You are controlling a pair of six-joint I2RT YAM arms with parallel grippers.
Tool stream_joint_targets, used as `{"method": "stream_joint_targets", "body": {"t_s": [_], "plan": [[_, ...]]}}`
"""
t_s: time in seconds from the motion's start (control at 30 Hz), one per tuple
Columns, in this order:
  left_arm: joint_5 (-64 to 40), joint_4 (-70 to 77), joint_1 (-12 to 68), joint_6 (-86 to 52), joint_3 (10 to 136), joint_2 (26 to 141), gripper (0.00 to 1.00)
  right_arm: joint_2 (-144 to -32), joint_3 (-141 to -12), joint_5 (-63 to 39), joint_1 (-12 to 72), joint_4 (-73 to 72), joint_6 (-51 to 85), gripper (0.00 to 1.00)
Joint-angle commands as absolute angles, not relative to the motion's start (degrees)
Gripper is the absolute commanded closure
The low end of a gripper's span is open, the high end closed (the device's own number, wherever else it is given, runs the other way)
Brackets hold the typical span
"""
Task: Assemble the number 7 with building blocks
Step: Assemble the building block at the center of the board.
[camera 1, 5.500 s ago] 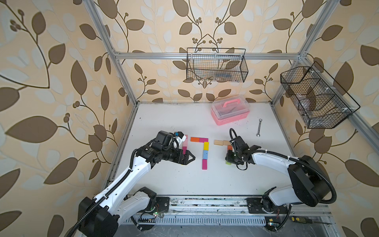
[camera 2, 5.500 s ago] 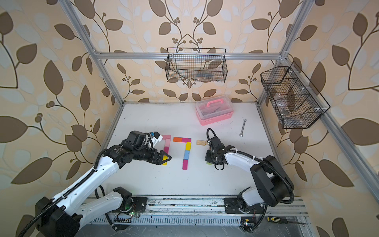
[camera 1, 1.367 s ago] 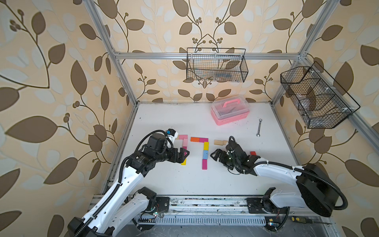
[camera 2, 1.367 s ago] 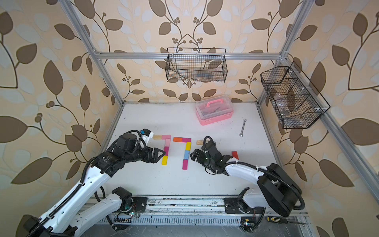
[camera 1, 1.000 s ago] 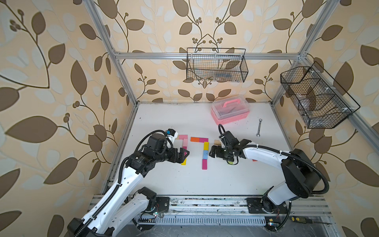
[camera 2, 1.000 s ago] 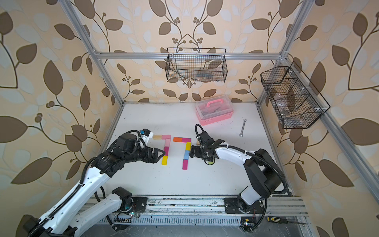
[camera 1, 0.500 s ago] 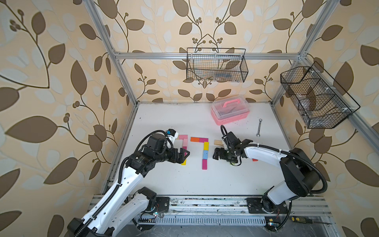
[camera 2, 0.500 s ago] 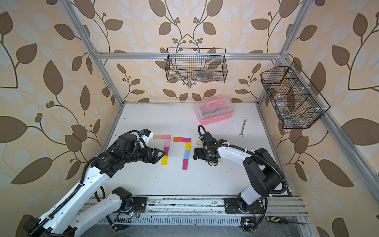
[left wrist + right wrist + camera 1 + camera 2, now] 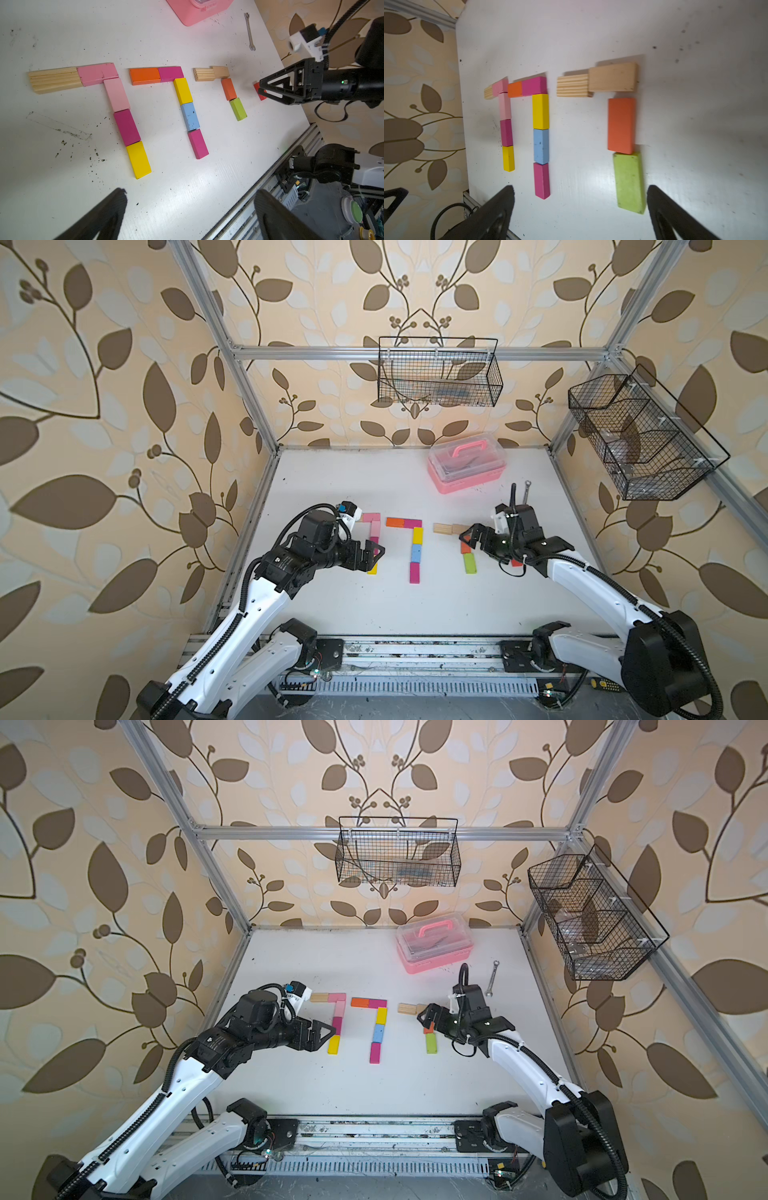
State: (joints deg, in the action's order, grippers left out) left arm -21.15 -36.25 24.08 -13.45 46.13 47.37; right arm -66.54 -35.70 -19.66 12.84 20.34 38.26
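Note:
Building blocks lie flat on the white table (image 9: 457, 605) in three groups. The left number 7 (image 9: 375, 526) has a wood and pink bar over a pink, magenta and yellow stem. The middle number 7 (image 9: 417, 536) is orange, magenta, yellow, blue and magenta. To the right, two wooden blocks (image 9: 612, 78) form a bar above an orange block (image 9: 620, 124) and a green block (image 9: 629, 180). A red block (image 9: 262, 97) lies loose beside them, partly hidden under my right gripper (image 9: 467, 533). That gripper hovers open and empty over the orange block. My left gripper (image 9: 376, 556), open and empty, hangs by the yellow block (image 9: 138, 160).
A pink clear-lidded box (image 9: 467, 462) stands at the back, with a small wrench (image 9: 526, 491) to its right. Wire baskets (image 9: 438, 373) hang on the back and right walls. A metal rail (image 9: 415, 651) runs along the table's front edge.
My right gripper has shifted to the right and slightly back, from beside the middle 7 to above the orange block. The left arm has stayed still.

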Motion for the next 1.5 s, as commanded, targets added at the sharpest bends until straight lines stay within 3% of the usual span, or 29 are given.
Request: {"method": "stream_joint_targets", "body": {"t_s": [0.0,0.27,0.73,1.23,1.4,1.47], "plan": [[-23.45,-36.12,24.59,-11.95,46.83,47.64,0.01,-66.97,-31.70,-27.28,9.99,23.10,34.71,0.00],[-23.56,-36.24,24.61,-11.95,46.80,47.82,0.01,-74.44,-28.22,-32.92,7.76,14.46,34.62,0.00],[-23.64,-36.21,24.61,-11.95,46.85,48.21,0.01,-80.42,-29.00,-31.45,12.45,8.83,37.79,0.00],[-23.82,-36.25,24.61,-11.91,46.84,48.20,0.01,-73.66,-31.26,-26.08,10.63,16.16,35.77,0.00],[-23.90,-36.18,24.60,-11.95,46.75,47.86,0.01,-66.24,-37.12,-11.16,11.84,30.09,33.52,0.00],[-24.08,-36.04,24.61,-11.87,46.76,47.86,0.01,-64.43,-39.06,-10.46,11.89,33.93,32.39,0.00]]}}
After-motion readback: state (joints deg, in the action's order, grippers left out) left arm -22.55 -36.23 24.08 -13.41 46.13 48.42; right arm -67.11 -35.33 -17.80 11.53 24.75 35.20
